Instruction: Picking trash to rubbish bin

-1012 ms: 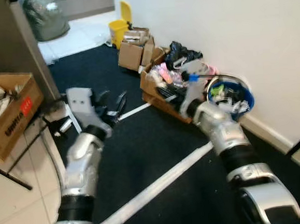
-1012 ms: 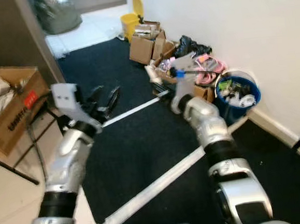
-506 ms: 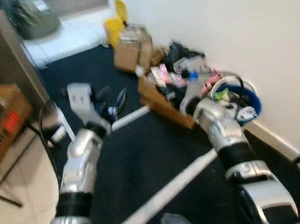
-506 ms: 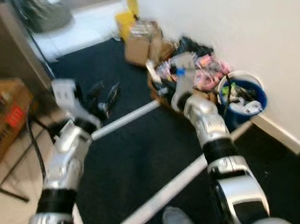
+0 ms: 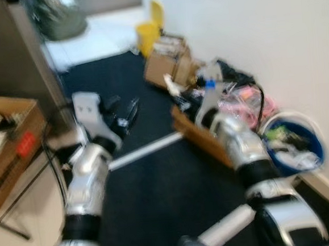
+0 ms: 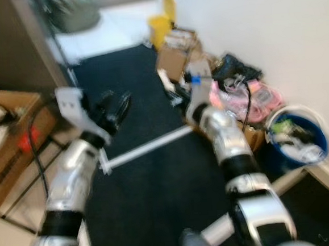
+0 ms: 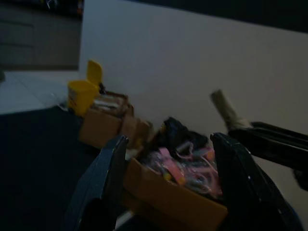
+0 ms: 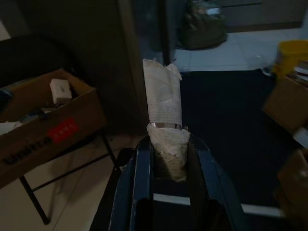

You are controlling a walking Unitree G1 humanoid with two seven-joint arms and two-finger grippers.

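My right gripper is shut on a rolled-up piece of crumpled paper that sticks out past its fingertips. The left wrist view catches the same paper roll held up in front of the white wall. My left gripper is raised over the dark carpet with its fingers spread open and nothing between them. A blue rubbish bin full of trash stands against the wall at the right, beyond my right arm. The eye views are blurred.
An open cardboard box of mixed trash lies by the wall, with more boxes and a yellow bin behind it. White tape lines mark the carpet. Left stands a cardboard box on a stand.
The whole picture has shifted, so the camera has moved; the bin and boxes now sit further right. Both arms keep their pose and the paper stays in the right gripper.
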